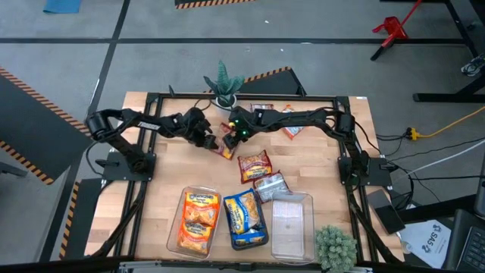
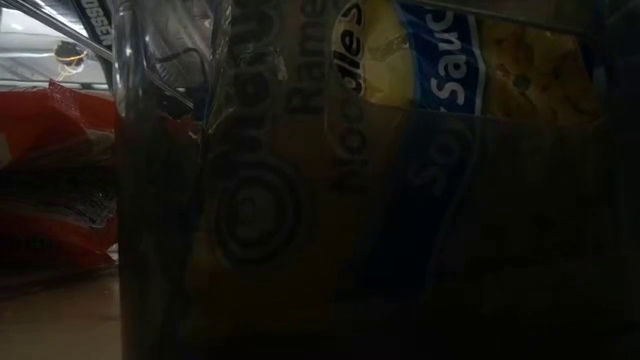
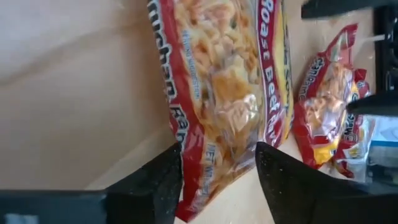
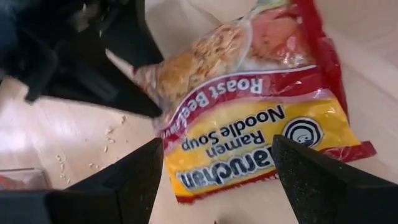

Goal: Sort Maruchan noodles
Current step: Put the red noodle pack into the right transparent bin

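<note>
Both claws meet over one red roast-beef Maruchan packet [image 4: 249,112] at the desk's [image 1: 167,159] far middle: left claw [image 3: 217,171] half-open astride its end, right claw [image 4: 217,180] wide open above, holding nothing.

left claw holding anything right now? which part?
Left claw straddles one end of a red crinkly plastic Roast Beef noodle packet, fingers on either side; a firm grip cannot be told. Right claw is open beside it, holding nothing.

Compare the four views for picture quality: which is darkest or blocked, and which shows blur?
High view: evenly lit, sharp across the table. Low view: very dark, filled by a clear bin holding a blue-and-yellow packet. Left wrist view: the red packet looks soft and close. Right wrist view: the packet's print is readable; the dark arm behind is blurred.
</note>
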### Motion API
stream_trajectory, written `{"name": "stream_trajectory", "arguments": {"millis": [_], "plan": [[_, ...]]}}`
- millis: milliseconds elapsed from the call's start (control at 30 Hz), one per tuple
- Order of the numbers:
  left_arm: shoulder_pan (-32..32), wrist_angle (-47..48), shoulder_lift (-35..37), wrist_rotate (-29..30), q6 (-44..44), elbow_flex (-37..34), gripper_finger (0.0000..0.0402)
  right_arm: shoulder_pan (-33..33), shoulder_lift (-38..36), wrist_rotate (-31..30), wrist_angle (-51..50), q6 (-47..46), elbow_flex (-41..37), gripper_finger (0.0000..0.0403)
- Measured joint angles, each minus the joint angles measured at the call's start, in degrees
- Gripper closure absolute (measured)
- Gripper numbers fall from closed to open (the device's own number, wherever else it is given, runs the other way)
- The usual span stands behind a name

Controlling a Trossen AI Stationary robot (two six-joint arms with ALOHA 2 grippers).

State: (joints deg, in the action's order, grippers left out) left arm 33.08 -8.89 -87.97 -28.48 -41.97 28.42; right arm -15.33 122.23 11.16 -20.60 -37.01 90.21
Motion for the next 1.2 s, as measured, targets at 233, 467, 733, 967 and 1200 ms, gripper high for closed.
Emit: {"name": "stream_trajectory", "arguments": {"millis": [233,467,733,967,1200], "plan": [[-2.21,0.02,-0.15,3.97,-1.17,0.0,0.0279,-0.07,0.0,0.28,0.62,0.01,0.01,0.0118],[-2.54,-1.71,-0.12,3.33,-1.55,0.0,0.0355,-0.22,-1.81,4.01,0.96,0.03,0.02,0.0118],[-2.54,-2.35,-0.12,0.67,-2.69,0.0,0.039,-1.37,-8.99,3.43,0.18,1.04,0.04,0.0118],[-2.81,-3.26,0.62,-1.28,-4.79,0.02,0.0396,-1.68,-16.91,2.26,-1.46,2.97,0.09,0.0118],[-3.33,-5.84,3.49,-1.01,-7.89,0.02,0.0396,-1.59,-24.59,-3.2,-6.27,6.02,0.09,0.0118]]}}
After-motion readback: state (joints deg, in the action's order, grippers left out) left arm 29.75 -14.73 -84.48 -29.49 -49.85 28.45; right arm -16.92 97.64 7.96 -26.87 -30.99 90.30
